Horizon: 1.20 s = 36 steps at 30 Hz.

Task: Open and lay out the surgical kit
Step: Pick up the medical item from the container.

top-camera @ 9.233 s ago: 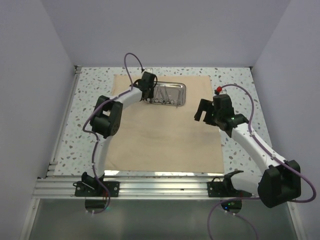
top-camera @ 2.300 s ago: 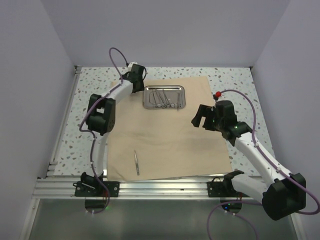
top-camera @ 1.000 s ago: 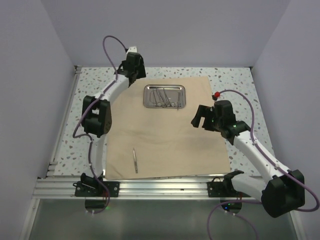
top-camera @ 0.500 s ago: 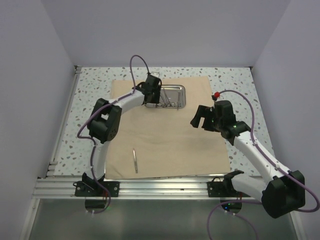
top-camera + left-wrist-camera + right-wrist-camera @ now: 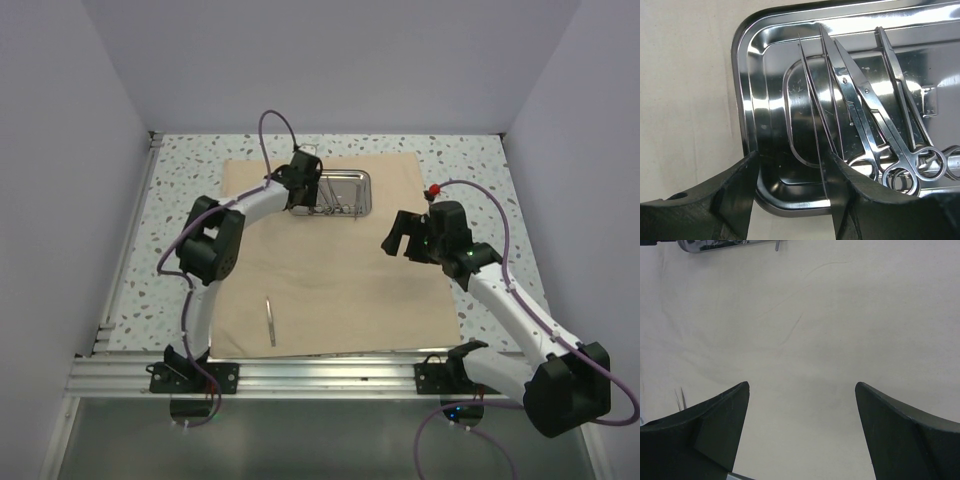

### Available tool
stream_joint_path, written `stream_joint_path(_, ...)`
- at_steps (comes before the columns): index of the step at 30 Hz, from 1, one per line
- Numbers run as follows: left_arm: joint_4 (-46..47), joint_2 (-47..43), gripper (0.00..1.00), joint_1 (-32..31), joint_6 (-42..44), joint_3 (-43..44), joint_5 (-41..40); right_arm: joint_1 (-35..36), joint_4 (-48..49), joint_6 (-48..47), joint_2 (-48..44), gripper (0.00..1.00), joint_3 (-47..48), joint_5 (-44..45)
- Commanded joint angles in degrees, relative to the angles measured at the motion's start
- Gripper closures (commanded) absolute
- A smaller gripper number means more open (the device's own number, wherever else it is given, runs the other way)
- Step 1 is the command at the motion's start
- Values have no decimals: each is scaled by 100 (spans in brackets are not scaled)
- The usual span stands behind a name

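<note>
Cloth wrap [image 5: 340,270] flat on counter [image 5: 180,170], tray [image 5: 368,178] at far edge, laid-out tweezers [image 5: 271,322] near front.

Left wrist: left gripper [image 5: 793,165] spread astride tray corner over thin tweezers [image 5: 812,125]. Closing could snag rim or scissors [image 5: 875,130] and drag tray.

Right wrist: right gripper [image 5: 801,387] spread wide above bare cloth.

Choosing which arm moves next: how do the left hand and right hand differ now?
The left hand hangs over the tray, the right hand over bare cloth. The left hand's fingers stand narrower, straddling tweezers; the right hand's spread wide. Both are open, holding nothing.
</note>
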Motion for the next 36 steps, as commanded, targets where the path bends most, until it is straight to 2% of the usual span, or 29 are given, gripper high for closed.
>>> stream_joint_path(1,260,171,42,30,95,58,-98,13,-123,-82,-104,9,119,133)
stream_joint_path(7,243,303,44,30,77,172,-256,22,-150,-100,-69,9,146,160)
stream_joint_path(16,23,847,63,-5,42,813,-397,22,-97,-117,18,9,154,160)
stream_joint_path(21,-39,1163,81,-40,33,1077,-336,14,-106,-126,27,9,154,195)
stream_joint_path(22,-39,1208,89,-41,33,1095,-318,13,-106,-135,27,9,146,203)
stream_joint_path(24,-56,1304,98,-41,33,1165,-301,14,-97,-126,45,9,154,204)
stream_joint_path(29,-135,1182,100,-32,94,1218,-467,22,-27,-109,89,9,102,195)
stream_joint_path(36,-267,-239,100,-41,226,937,-801,22,-62,-100,80,9,110,274)
